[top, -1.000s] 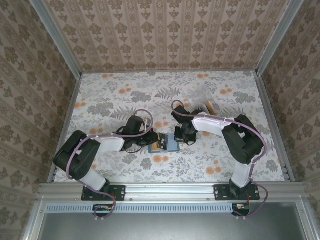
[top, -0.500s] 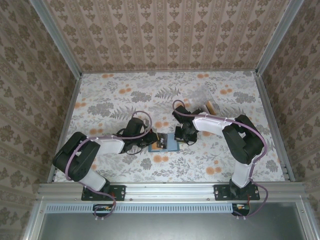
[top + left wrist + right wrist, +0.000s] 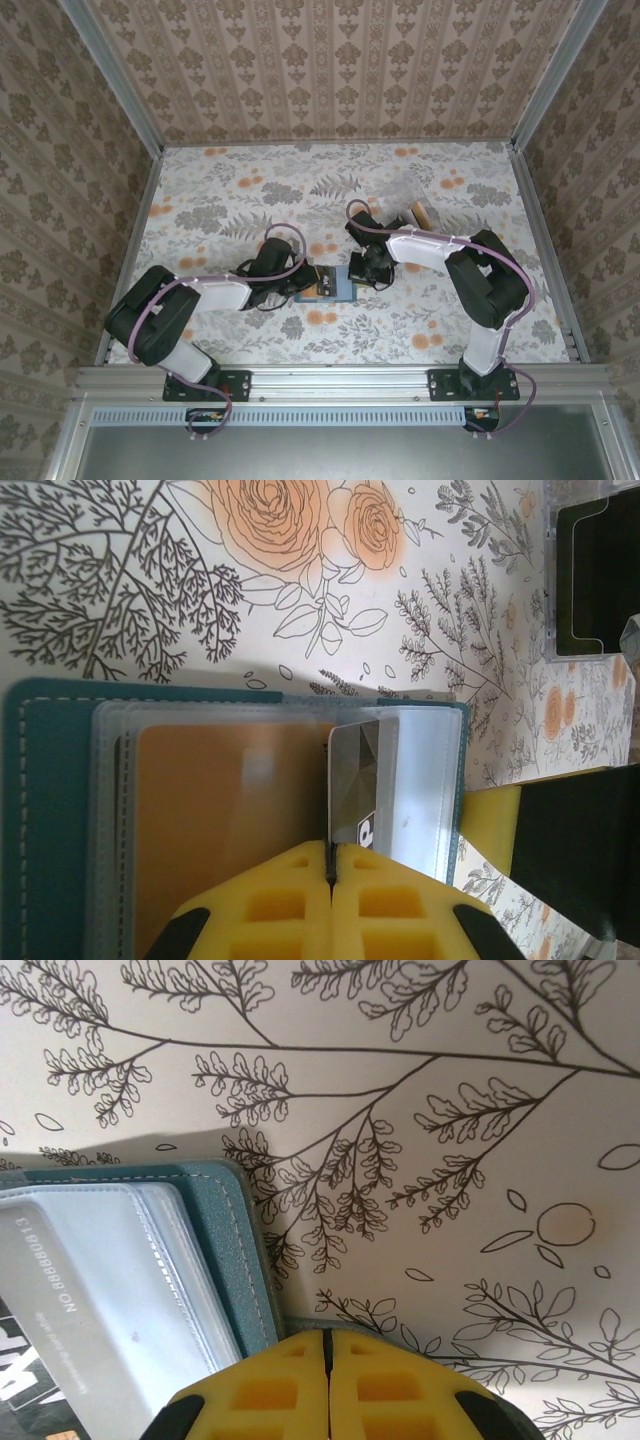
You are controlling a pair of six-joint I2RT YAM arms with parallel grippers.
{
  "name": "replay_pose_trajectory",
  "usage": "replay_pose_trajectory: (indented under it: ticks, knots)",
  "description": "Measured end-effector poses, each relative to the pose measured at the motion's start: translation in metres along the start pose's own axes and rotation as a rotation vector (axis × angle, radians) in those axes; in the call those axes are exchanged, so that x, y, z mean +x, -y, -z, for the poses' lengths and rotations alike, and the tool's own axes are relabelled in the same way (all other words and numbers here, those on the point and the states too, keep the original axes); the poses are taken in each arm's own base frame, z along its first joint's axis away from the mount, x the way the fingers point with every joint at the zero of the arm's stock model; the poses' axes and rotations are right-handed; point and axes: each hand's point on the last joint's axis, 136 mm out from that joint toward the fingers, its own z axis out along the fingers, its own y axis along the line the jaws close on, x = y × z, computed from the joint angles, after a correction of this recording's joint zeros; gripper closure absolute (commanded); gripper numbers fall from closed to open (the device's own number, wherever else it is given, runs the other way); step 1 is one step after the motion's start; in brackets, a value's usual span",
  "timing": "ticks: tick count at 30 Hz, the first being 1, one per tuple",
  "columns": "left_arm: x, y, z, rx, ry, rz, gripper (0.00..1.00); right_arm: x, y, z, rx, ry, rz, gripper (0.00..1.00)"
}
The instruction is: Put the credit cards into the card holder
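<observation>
Jaws of the left gripper (image 3: pixel 330 858) pinch a thin dark grey plastic card (image 3: pixel 355 780), which stands on edge at a clear pocket of the open teal-blue folding wallet (image 3: pixel 50 780), beside a sleeved tan-yellow card (image 3: pixel 220 810). The right gripper (image 3: pixel 327 1342) has its jaws pressed together at the wallet's teal edge, perhaps nipping it. The wallet lies on the floral table (image 3: pixel 230 190) between both grippers.

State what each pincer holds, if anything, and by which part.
Left pincer: the dark grey card, pinched by its near edge. Right pincer: shut at the edge of the teal card holder; whether it grips cannot be told.
</observation>
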Motion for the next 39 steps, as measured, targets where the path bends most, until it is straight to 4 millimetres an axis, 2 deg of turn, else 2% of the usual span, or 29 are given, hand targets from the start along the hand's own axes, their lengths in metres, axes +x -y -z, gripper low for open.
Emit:
replay_pose_trajectory:
  ticks: [10,13,18,25,33,39]
  knots:
    - [0.007,0.010,-0.010,-0.032,-0.037,-0.034,0.84,0.000,-0.001,0.000,-0.013,0.004,-0.017,0.92]
    - [0.011,0.010,-0.014,-0.048,-0.056,-0.046,0.80,0.000,-0.009,-0.001,-0.050,0.000,-0.012,0.92]
    - [0.011,0.014,-0.021,-0.061,-0.078,-0.054,0.76,0.001,-0.009,-0.002,-0.057,-0.004,-0.014,0.92]
    - [0.009,0.019,-0.022,-0.064,-0.079,-0.078,0.60,0.001,-0.009,-0.002,-0.055,-0.004,-0.015,0.92]
    - [0.008,0.019,0.002,-0.126,-0.057,-0.135,0.39,0.000,-0.008,-0.001,-0.046,0.002,-0.015,0.92]
    - [-0.011,0.019,0.028,-0.145,0.005,-0.160,0.32,0.000,-0.008,-0.001,-0.040,0.005,-0.013,0.92]
